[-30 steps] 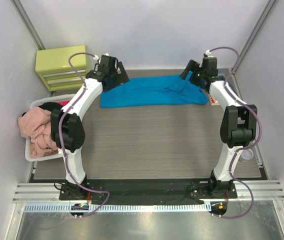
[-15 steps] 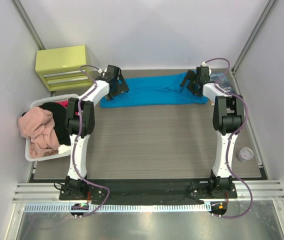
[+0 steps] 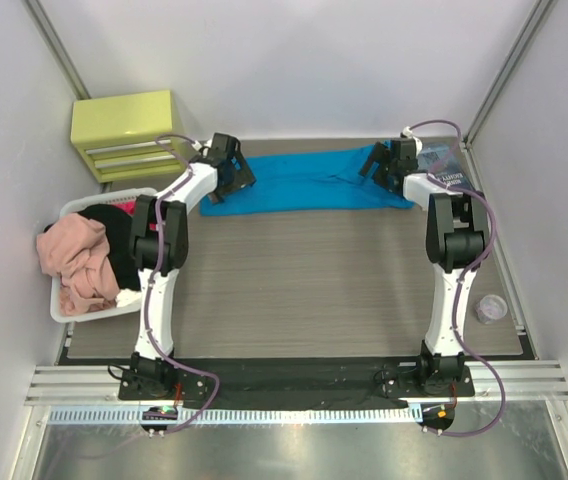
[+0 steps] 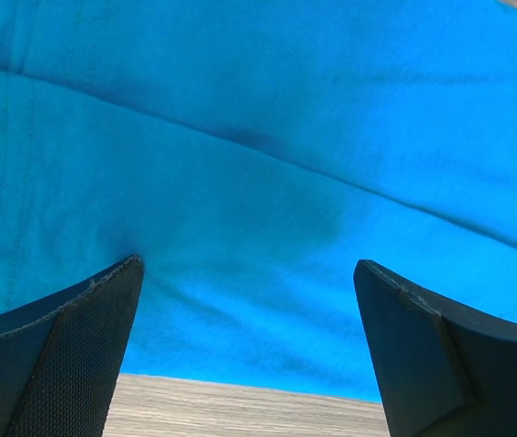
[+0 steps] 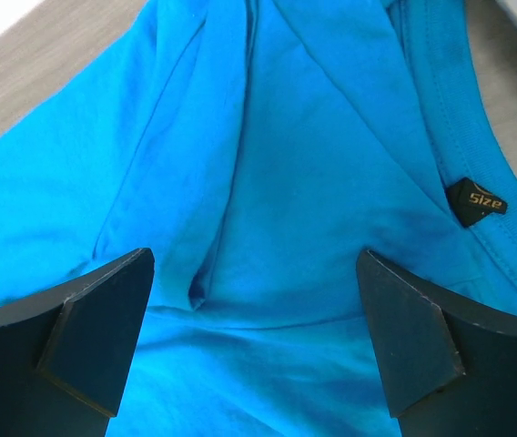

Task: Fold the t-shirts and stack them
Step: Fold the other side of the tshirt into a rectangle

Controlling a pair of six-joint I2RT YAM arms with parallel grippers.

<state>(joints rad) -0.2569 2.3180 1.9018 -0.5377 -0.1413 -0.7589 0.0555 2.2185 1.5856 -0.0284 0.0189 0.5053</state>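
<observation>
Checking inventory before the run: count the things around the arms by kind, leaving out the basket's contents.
Turquoise t-shirt: 1
Laundry basket: 1
Drawer cabinet: 1
Book: 1
Small round container: 1
Total: 5

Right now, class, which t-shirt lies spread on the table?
The turquoise-blue t-shirt, at the far edge; the pink t-shirt and black t-shirt sit bunched in the white basket.

In the overhead view, the left gripper (image 3: 239, 178) and right gripper (image 3: 376, 168) are covering both ends of the blue shirt (image 3: 304, 180). At left, the pink shirt (image 3: 79, 262) is hiding the basket's (image 3: 94, 312) left rim. The round thing (image 3: 490, 308) at lower right is showing too small to identify. Both wrist views are cropping the fingers (image 4: 58, 355) at the bottom edge.
</observation>
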